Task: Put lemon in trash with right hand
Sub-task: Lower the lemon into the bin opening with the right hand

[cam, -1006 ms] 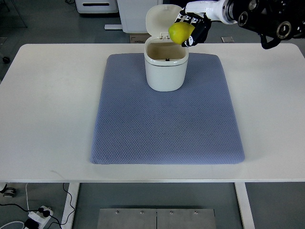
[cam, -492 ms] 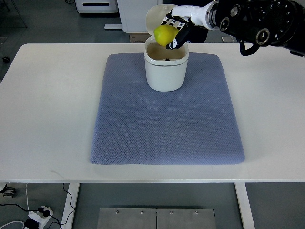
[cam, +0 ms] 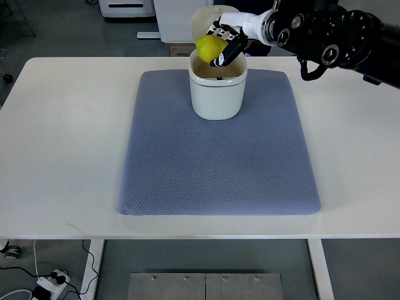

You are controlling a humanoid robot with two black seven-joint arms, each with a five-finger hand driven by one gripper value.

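A yellow lemon hangs just above the open mouth of a cream trash bin, toward its back left rim. My right hand is shut on the lemon, its black and white fingers wrapped over the fruit's right side. The arm reaches in from the upper right. The bin's lid stands flipped up behind the hand, partly hidden by it. The bin's inside looks pale and bare where I can see it. My left hand is out of view.
The bin stands at the back of a blue-grey quilted mat on a white table. White cabinets sit on the floor beyond the table's far edge. A power strip lies on the floor below left.
My right hand has carried the lemon leftward and slightly down, from beside the bin's right rim to over its opening. The arm has reached further into view.
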